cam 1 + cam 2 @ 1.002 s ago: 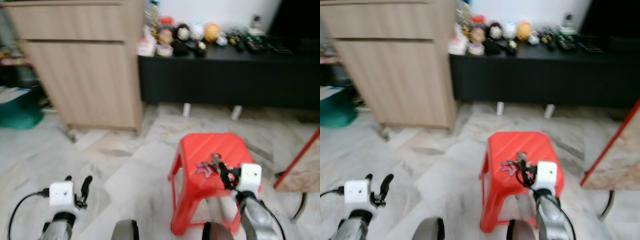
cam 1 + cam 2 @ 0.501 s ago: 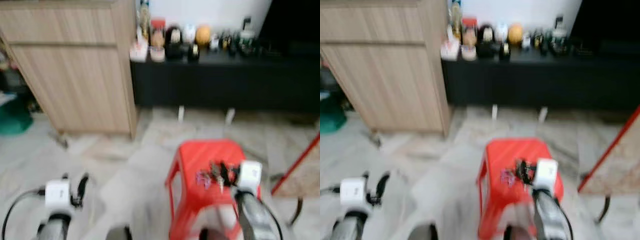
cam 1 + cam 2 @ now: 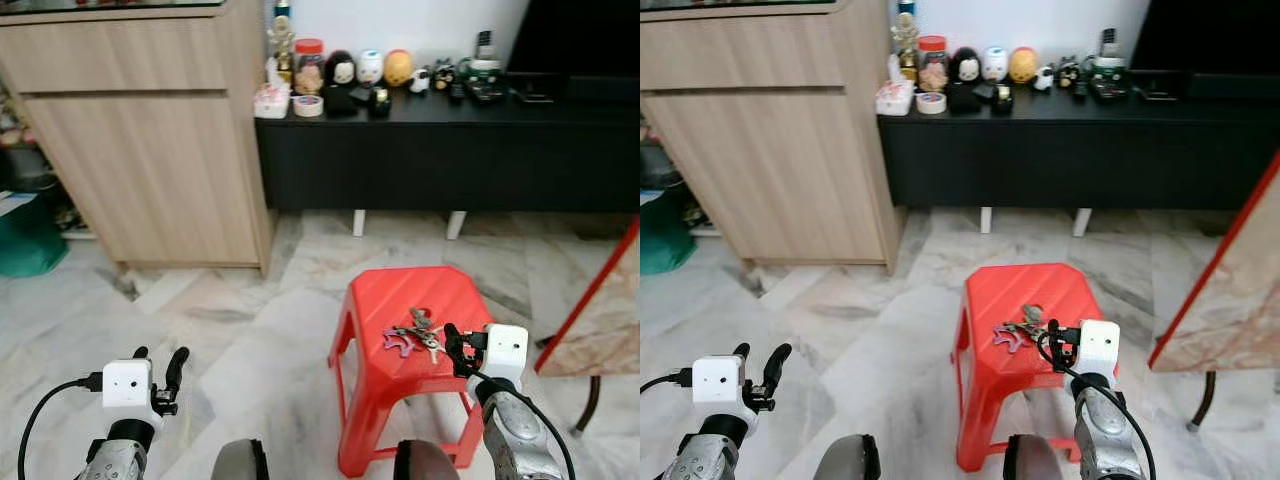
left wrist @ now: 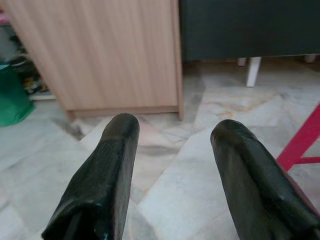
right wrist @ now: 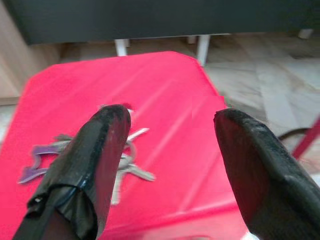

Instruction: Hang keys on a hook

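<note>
While the keys (image 3: 415,330) lie ungrasped on the glossy red plastic stool (image 3: 372,300), nothing is hung yet and no hook can be made out.
Head views: metal keys with a purple tag; right gripper (image 3: 452,347) just beside them. Right wrist: matte black fingers (image 5: 97,150) spread above the keys. Left wrist: left gripper (image 4: 172,150) open over veined marble floor (image 4: 165,165).

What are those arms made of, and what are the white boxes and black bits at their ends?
Both arms are shiny silver tubes. Each ends in a white box with a small dark dot, topped by jaws of two long black rounded fingers: left gripper, right gripper. A thin black cable loops from each box.
</note>
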You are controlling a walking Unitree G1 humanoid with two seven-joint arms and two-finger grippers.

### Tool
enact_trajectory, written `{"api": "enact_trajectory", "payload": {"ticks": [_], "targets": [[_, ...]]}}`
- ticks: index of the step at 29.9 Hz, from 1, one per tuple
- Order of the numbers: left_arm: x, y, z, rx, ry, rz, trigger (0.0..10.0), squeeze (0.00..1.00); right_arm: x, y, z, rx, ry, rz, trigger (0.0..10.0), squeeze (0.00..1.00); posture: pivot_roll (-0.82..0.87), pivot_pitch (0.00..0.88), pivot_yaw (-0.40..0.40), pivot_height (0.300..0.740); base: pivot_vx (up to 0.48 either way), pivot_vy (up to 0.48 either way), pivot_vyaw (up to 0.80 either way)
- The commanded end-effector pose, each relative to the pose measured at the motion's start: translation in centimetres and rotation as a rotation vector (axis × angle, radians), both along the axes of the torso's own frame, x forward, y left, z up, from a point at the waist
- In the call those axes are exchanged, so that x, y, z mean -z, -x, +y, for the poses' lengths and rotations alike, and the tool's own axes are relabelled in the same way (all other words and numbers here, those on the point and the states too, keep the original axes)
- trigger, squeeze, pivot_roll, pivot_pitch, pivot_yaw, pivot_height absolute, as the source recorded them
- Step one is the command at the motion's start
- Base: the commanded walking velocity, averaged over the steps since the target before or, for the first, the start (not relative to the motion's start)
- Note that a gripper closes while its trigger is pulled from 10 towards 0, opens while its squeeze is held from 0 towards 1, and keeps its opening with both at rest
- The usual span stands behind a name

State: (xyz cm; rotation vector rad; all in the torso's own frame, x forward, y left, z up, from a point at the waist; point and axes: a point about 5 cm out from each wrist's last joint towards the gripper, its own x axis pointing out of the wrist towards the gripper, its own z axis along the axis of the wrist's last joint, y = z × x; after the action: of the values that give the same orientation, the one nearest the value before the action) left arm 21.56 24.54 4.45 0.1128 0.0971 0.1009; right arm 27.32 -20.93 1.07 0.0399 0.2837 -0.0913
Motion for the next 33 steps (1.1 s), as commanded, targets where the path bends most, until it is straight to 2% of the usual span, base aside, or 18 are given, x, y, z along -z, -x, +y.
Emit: {"api": "enact_trajectory", "payload": {"ticks": [1, 17, 25, 29, 33], "targets": [[-0.2, 0.0, 0.2, 0.001, -0.01, -0.006, 10.0, 0.0, -0.5, -0.6, -0.1, 0.002, 0.0, -0.021, 10.0, 0.0, 0.09, 0.0, -0.013, 0.58, 0.311, 0.0, 0.0], [-0.1, 0.3, 0.3, 0.006, -0.018, 0.003, 10.0, 0.0, -0.5, -0.8, 0.1, 0.006, -0.005, -0.025, 10.0, 0.0, 0.11, 0.0, -0.009, 0.58, 0.32, 0.0, 0.0], [0.1, 0.7, 0.4, -0.001, -0.013, 0.012, 10.0, 0.0, -0.7, -1.1, 0.0, 0.002, 0.004, -0.028, 10.0, 0.0, 0.11, 0.0, -0.01, 0.58, 0.0, 0.0, 0.0], [0.1, 0.8, 0.4, 0.0, -0.012, 0.016, 10.0, 0.0, -1.0, -1.9, -0.2, -0.057, 0.087, 0.015, 10.0, 0.0, 0.1, 0.0, -0.008, 0.58, 0.0, 0.0, 0.0], [0.3, 1.0, 0.2, 0.001, -0.01, 0.02, 10.0, 0.0, -1.5, -2.7, -0.3, -0.099, 0.096, 0.021, 10.0, 0.0, 0.11, 0.0, -0.013, 0.58, 0.0, 0.0, 0.0]]}}
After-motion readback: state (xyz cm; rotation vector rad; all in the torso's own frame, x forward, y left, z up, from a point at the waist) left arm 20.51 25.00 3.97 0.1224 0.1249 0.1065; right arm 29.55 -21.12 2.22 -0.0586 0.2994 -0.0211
